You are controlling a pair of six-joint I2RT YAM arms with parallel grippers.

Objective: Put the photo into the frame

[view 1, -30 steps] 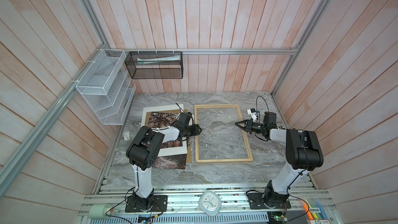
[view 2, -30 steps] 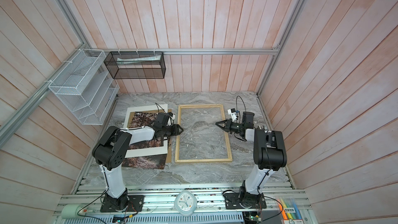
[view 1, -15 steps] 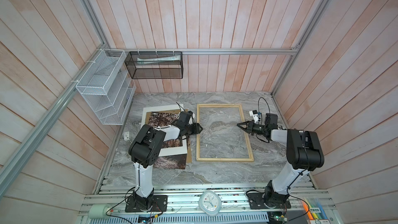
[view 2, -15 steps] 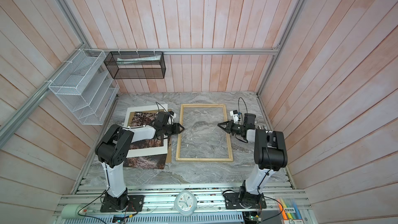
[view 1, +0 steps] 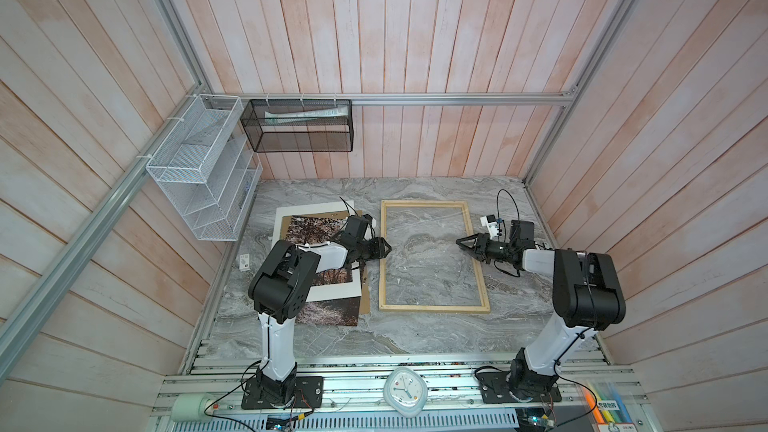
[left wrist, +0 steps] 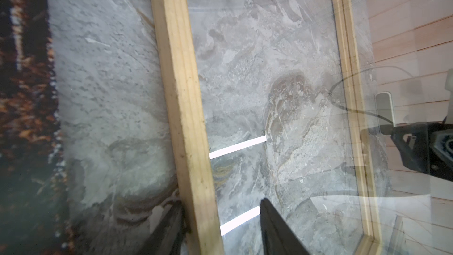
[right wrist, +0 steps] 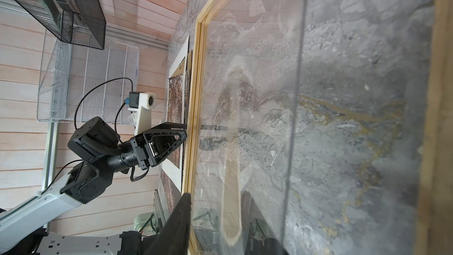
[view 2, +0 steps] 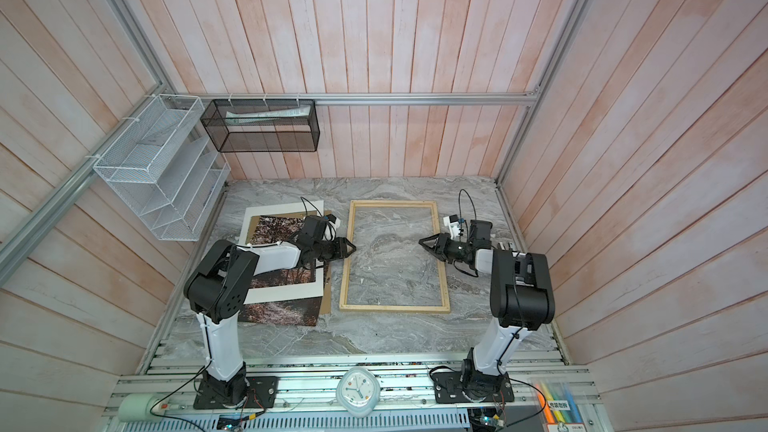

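My left tool stands with jaws apart astride the left slat of the frame, clamping nothing. My right tool reaches in over the right slat, parted and empty. The frame lies flat on the grey marbled bench, the photo lies just left of it, partly under a white mat board, and pale plank walls enclose three sides.
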